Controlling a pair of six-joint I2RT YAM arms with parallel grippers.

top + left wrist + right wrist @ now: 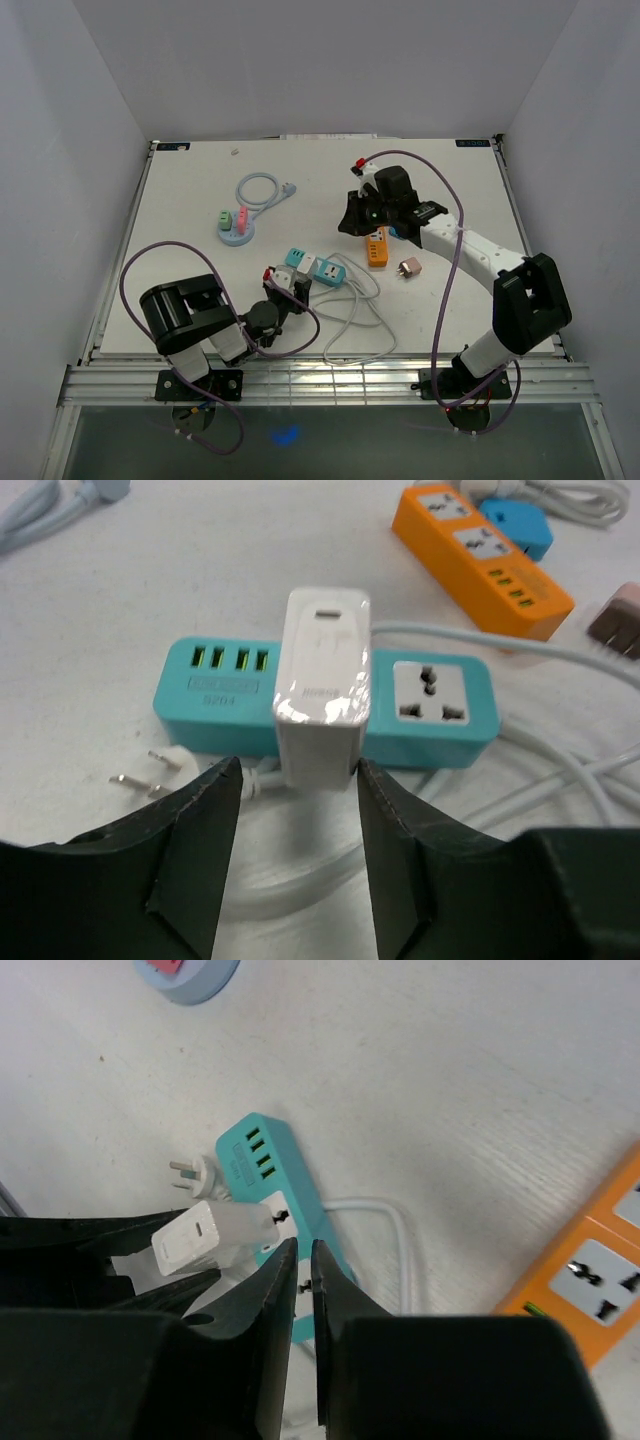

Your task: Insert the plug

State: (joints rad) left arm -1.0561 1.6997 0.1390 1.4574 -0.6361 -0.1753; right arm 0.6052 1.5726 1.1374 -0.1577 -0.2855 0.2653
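The white plug (322,670) stands on the teal power strip (210,695), mid-bench (180,200) toward the near edge, possibly not fully seated. It looks light, rigid and smooth, so grip its flat sides. The left gripper (298,770) is apart, flanking it; the right gripper (302,1250) is nearly together and empty.

Left arm (185,315): base at the 7 o'clock corner of the desk, folded low, elbow tucked close, forearm running toward 2 o'clock.
Left pincer (298,780): level with the desk surface, fingers (190,850) spread with a wide gap between the tips.
Right arm (525,300): base at 5 o'clock, elbow raised, forearm stretched toward 10 o'clock.
Right pincer (303,1260): tilted downward, fingers (262,1310) drawn almost together, only a narrow slit between them, nothing seen in it.
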